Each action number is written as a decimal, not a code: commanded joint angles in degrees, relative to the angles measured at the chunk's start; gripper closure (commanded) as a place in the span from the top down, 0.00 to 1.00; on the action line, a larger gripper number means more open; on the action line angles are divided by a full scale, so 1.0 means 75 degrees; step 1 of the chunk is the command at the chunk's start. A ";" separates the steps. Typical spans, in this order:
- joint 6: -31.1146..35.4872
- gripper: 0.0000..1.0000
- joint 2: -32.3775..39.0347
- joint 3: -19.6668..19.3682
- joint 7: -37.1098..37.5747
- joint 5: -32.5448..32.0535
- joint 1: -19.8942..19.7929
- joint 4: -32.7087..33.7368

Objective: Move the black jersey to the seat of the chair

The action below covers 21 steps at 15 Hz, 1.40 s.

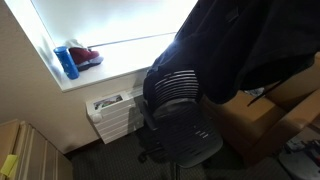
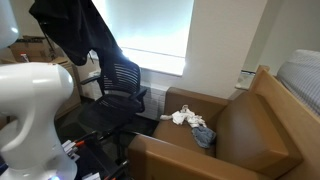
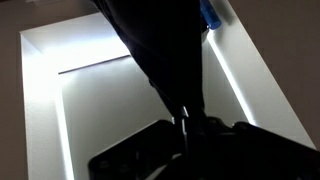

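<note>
The black jersey (image 1: 245, 40) hangs limp in the air, held up high. In an exterior view its lower end (image 2: 75, 30) drapes down to the top of the chair's ribbed back. The black swivel chair (image 1: 180, 120) stands below it by the window, and its padded seat (image 2: 110, 112) is bare. In the wrist view the jersey (image 3: 160, 50) narrows down into my gripper (image 3: 186, 128), which is shut on it. The fingers are dark and partly hidden by the cloth. In both exterior views my gripper is out of the frame.
A window sill (image 1: 110, 70) holds a blue can (image 1: 66, 62) and a red item (image 1: 88, 57). Cardboard boxes (image 1: 260, 115) stand beside the chair. A brown armchair (image 2: 240, 130) holds small cloths (image 2: 190, 122). My white arm base (image 2: 35, 115) fills the near side.
</note>
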 commanded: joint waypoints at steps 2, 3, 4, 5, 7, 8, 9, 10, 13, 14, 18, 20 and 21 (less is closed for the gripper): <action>0.0489 0.00 -0.0258 -0.0035 0.0036 -0.0422 0.0107 -0.0001; 0.0764 0.00 -0.0280 -0.0139 0.0074 -0.0724 0.0240 -0.0002; 0.0989 0.00 -0.0326 -0.0209 0.0217 -0.0993 0.0362 -0.0002; 0.1170 0.00 -0.0336 -0.0284 0.0362 -0.1268 0.0455 -0.0001; 0.1390 0.00 -0.0389 -0.0444 0.0785 -0.1784 0.0688 -0.0002; 0.1223 0.00 -0.0421 -0.0460 0.0984 -0.1964 0.0775 -0.0003; 0.1150 0.00 -0.0451 -0.0452 0.1133 -0.2085 0.0802 -0.0003; 0.0993 0.00 -0.0487 -0.0421 0.1264 -0.2153 0.0832 -0.0007; 0.0808 0.00 -0.0509 -0.0367 0.1576 -0.2274 0.0749 -0.0017; 0.0736 0.00 -0.0493 -0.0339 0.1600 -0.2214 0.0641 -0.0017; -0.0334 0.00 0.0013 -0.0146 0.0685 -0.1559 -0.0311 -0.0137; -0.0914 0.00 0.0291 0.0020 0.0440 -0.0889 -0.0878 -0.0193; -0.1247 0.00 0.0609 0.0084 0.0310 -0.0483 -0.1215 0.0014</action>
